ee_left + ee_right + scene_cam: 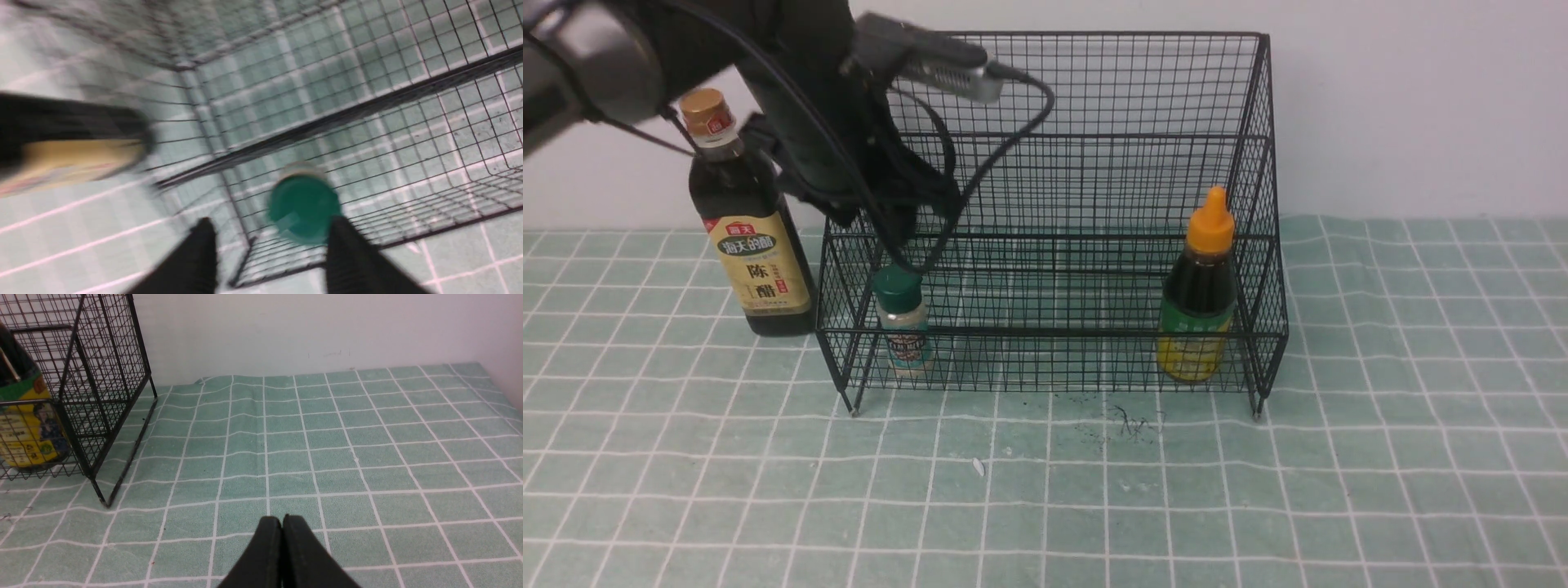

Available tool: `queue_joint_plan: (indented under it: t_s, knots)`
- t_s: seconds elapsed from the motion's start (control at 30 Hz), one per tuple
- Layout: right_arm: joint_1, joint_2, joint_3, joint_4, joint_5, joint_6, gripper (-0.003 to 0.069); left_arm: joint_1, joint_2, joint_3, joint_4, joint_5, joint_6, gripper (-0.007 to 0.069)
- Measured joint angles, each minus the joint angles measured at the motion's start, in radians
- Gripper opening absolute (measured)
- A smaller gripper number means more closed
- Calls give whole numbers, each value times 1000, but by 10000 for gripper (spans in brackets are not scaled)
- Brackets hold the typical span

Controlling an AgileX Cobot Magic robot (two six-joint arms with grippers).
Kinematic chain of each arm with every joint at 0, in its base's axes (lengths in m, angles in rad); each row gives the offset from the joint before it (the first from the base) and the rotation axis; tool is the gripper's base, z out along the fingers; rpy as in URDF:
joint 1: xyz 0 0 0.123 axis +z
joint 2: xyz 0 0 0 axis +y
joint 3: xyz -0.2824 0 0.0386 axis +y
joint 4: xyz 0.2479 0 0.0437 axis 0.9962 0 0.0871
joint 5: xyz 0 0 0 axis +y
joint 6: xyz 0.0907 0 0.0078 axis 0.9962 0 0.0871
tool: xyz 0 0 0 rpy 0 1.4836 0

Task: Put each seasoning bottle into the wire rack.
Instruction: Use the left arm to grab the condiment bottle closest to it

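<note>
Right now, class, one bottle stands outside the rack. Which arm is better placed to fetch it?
Left. The vinegar bottle stands left of the wire rack, near the open left gripper; the right gripper is shut, beyond the rack's other side.

Upper left, the left arm (pixel 809 122) is black, its joint grey. Black cables (pixel 1050 98) loop beside a silver wrist camera (pixel 952 73).

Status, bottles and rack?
Left end effector open over tiny green-capped shaker in black wire-mesh rack. Right end effector shut, empty. Orange-capped squat dark bottle racked; tall gold-capped vinegar bottle outside, left of rack.
</note>
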Motion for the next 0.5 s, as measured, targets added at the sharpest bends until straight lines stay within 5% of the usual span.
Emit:
queue_joint_plan:
  t_s: [0.03,0.13,0.33,0.5]
  knots:
    - [0,0,0,0,0,0,-13,9,-22,-48,18,17,0,175]
    - [0,0,0,0,1,0,-13,59,-77,-83,28,26,-2,41]
    - [0,0,0,0,1,0,-13,268,-154,-94,-2,48,-45,-6]
    - [0,0,0,0,1,0,-13,361,-137,-94,-42,49,-37,36]
